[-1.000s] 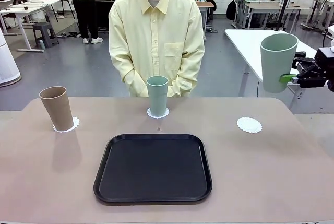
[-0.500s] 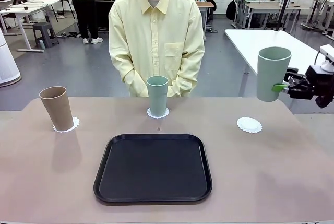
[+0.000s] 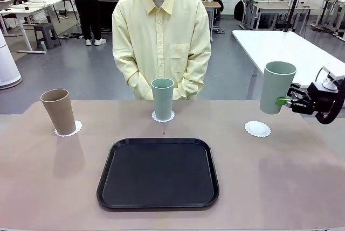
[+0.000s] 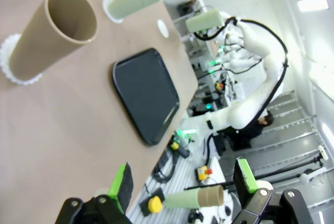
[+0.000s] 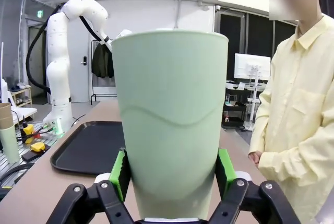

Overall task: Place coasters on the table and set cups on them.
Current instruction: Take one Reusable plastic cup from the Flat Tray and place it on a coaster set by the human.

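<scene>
I have the last pale sage green tumbler (image 3: 277, 87) clamped low in my right gripper (image 3: 284, 101), right of frame, hanging above the bare lacy white paper doily (image 3: 257, 128). Next I judge: centre, lower, release.

Two cups (image 3: 58, 111) (image 3: 162, 98) on coasters (image 3: 68, 128) behind tray (image 3: 158, 173); third coaster (image 3: 257, 128) right.
</scene>
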You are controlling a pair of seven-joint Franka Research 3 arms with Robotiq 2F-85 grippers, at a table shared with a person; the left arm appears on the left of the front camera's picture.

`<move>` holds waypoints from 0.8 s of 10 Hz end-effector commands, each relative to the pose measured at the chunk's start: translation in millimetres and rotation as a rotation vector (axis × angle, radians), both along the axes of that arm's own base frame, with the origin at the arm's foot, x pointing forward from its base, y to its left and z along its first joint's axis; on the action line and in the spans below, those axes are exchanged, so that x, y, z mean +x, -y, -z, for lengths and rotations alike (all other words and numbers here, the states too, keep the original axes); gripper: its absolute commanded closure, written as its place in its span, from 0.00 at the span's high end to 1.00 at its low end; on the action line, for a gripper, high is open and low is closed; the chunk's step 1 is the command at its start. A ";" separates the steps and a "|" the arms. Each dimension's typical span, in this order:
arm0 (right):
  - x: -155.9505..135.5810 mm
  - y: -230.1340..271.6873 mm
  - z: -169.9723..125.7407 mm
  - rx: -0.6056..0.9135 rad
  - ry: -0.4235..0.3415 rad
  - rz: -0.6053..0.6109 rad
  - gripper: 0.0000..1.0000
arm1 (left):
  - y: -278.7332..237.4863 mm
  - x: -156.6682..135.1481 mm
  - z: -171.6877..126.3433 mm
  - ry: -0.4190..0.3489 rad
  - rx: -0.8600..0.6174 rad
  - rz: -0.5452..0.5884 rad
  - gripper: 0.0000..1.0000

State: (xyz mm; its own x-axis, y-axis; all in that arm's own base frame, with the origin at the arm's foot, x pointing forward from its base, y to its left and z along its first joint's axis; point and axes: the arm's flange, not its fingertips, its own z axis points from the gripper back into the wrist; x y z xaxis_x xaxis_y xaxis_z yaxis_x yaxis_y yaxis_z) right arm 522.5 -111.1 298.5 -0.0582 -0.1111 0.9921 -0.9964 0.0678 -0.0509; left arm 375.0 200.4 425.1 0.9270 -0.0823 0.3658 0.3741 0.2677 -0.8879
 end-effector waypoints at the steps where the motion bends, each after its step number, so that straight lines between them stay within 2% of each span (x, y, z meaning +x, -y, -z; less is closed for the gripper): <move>1: 6.3 8.0 8.5 -0.041 0.013 -0.017 0.81 | 1.3 0.0 -2.8 -0.010 0.001 -0.013 1.00; 4: 8.0 10.1 19.4 -0.043 -0.030 -0.021 0.81 | 1.3 0.0 -2.8 -0.010 0.001 -0.013 1.00; 5: 3.9 6.5 13.5 -0.046 -0.050 -0.005 0.81 | 1.3 0.0 -2.8 -0.010 0.001 -0.013 1.00; 8: 4.2 9.2 19.9 -0.040 -0.030 -0.008 0.81 | 1.3 0.0 -2.8 -0.010 0.001 -0.013 1.00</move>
State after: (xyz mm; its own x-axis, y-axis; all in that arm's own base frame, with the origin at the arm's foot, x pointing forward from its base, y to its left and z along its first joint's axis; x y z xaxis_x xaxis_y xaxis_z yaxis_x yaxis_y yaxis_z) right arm 526.3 -120.5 277.4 -0.0219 -0.0720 0.9972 -0.9981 0.0585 -0.0177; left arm 375.0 200.4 425.1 0.9270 -0.0823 0.3658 0.3741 0.2677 -0.8879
